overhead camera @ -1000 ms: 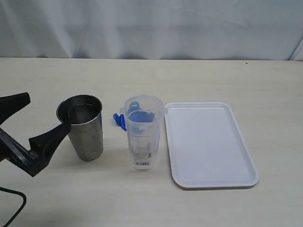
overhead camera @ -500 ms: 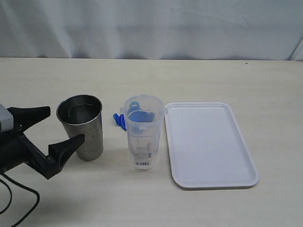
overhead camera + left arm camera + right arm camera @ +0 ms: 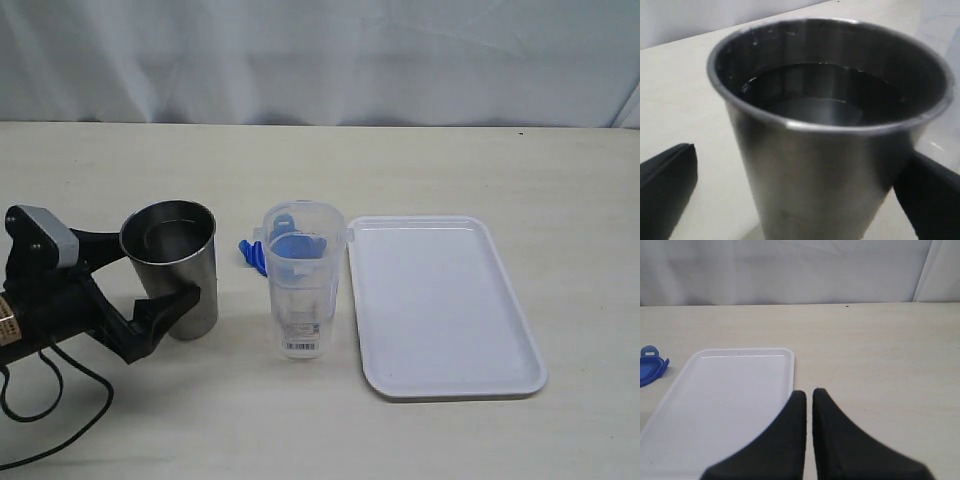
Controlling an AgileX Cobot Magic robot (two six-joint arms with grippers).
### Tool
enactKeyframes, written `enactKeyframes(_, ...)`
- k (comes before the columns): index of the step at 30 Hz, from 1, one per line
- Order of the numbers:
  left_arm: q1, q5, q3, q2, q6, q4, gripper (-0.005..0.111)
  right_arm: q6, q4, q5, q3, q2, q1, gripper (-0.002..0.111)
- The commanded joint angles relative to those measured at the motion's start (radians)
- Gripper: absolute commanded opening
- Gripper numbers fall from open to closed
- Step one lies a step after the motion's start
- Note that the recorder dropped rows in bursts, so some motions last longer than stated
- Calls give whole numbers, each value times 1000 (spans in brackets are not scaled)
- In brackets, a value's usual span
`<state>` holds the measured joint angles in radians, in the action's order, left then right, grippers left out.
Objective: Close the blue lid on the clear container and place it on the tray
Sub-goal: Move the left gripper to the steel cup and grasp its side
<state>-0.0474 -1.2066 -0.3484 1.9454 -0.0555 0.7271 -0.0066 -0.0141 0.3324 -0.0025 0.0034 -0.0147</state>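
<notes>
1. My left pincer point(image 3: 155, 272) sits low at the near left of the table point(image 3: 450, 165), its black cable point(image 3: 55, 400) looping in front of it. The two jaws are spread wide, one on each side of the steel tumbler point(image 3: 180, 285). They are released, not clamped, and I cannot tell whether either jaw touches the metal.
2. In the left wrist view the left pincer point(image 3: 797, 205) has the tumbler point(image 3: 815, 150) filling the space between its jaws. The tumbler is upright, with what looks like a liquid surface inside.
3. My right pincer point(image 3: 809, 395) is clenched, with only a thin slit between the jaws and nothing in it. It hovers over the table just beside the tray point(image 3: 725, 405).
4. The clear container point(image 3: 303, 295) stands upright on the table, between the tumbler and the tray point(image 3: 450, 390). It is just beside the tray's left rim, not on the tray, and its mouth is uncovered.
5. The tray lies flat, to the right of the container.
6. The blue lid point(image 3: 254, 256) lies on the table just behind the container — partly seen through the clear wall. In the right wrist view the blue lid point(image 3: 650, 369) lies beside the tray's far corner.
7. Beyond it the table runs back to a white curtain point(image 3: 320, 60).
</notes>
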Motion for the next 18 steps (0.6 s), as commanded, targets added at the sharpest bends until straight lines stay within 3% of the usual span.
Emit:
enactKeyframes(1, 0, -14, -56, 55, -1, 44, 105, -1, -1, 2, 2, -3, 0, 5)
enactKeyframes(9, 0, -14, -195, 142, -74, 153, 105, -1, -1, 2, 2, -3, 0, 5)
enactKeyframes(18, 0, -14, -237, 142, -106, 176, 105, -1, -1, 2, 2, -3, 0, 5)
